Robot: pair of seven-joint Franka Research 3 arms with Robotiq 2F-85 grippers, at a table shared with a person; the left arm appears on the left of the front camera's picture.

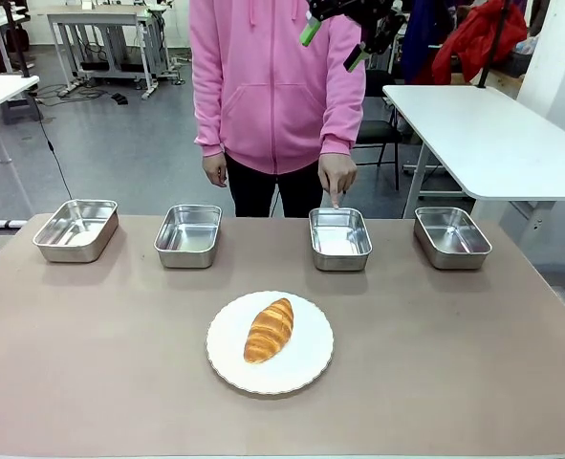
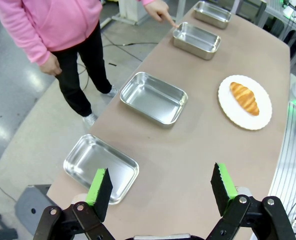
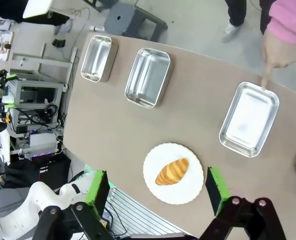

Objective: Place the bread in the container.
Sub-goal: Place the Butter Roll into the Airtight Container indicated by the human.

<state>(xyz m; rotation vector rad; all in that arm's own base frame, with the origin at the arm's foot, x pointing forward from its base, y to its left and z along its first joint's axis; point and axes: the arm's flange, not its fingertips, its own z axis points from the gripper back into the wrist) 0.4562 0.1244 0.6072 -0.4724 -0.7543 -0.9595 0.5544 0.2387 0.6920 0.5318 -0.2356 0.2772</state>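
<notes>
Four shiny steel pans stand in a row along the far edge of the desk (image 1: 100,382). From the left, the first pan (image 1: 76,229) and the second pan (image 1: 188,234) are both empty. In the left wrist view the left claw (image 2: 161,171) hangs over the left end of the desk near the first pan, its green pads spread wide and holding nothing.

In front of the row, about midway along it, the bread (image 1: 269,329) lies aslant on a round white plate (image 1: 306,368), untouched. The third pan, the container (image 1: 339,238), is empty too. The person's hand (image 1: 336,177) points a finger down at its far rim, so I take this pan for the target. High above it the right claw (image 1: 332,45) hangs well clear of the desk, spread and empty. The fourth pan (image 1: 451,236), at the right, is also empty.

The task seems to be at its very start: the target is shown and the bread is not yet grasped. The next move likely calls for a claw to come down over the plate and close gently across the roll's narrow width, since it looks soft. It would then lift the roll and carry it back and to the right, into the pointed-at pan.
</notes>
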